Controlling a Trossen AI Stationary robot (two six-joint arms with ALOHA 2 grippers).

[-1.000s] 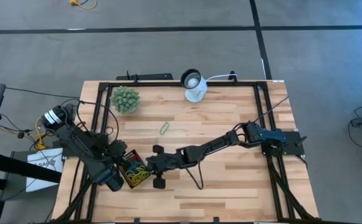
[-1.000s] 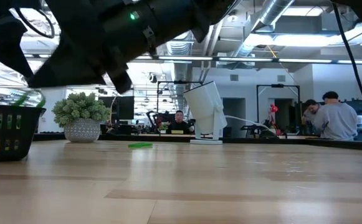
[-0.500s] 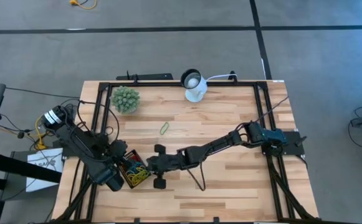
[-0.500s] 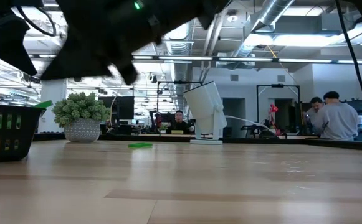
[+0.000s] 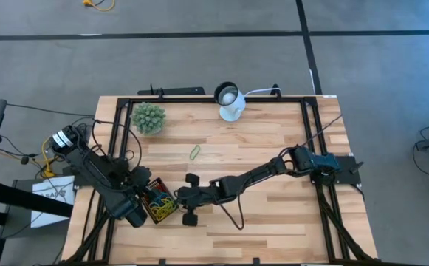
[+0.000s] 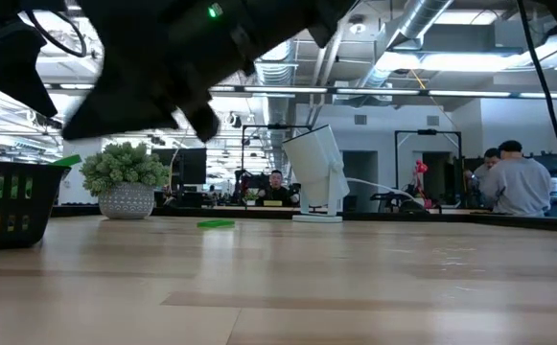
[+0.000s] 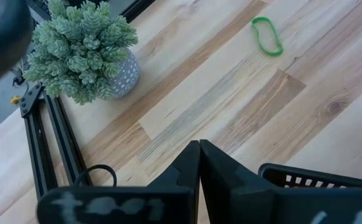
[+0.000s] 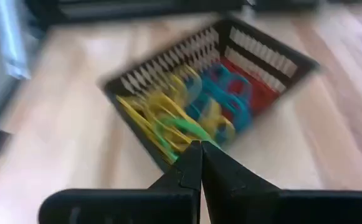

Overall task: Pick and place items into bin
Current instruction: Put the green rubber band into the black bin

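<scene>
One green loop [image 5: 195, 153] lies flat on the bare wood, well apart from the black bin [image 5: 160, 203], which already holds a heap of yellow, red and blue-green loops [image 8: 193, 112].

Handling, as a judgement: the loop looks thin, light and soft. It will likely flex and may slip or spring from the fingers. Best hold: pinch across one long side of the loop, fingertips close to the table.

Right gripper [image 5: 187, 199] is just beside the bin's edge, and its jaws are together with nothing visible between them. Left gripper [image 7: 199, 152] waits at the bin's other side, jaws together, facing the loop and the plant.

Surroundings: a fuzzy green plant [image 5: 148, 117] in a grey pot stands near the table's far left corner, and a white lamp-like device [image 5: 231, 103] stands at the far edge. Neither lies between the bin and the loop. The black frame rails [image 5: 125, 140] border the work area.
</scene>
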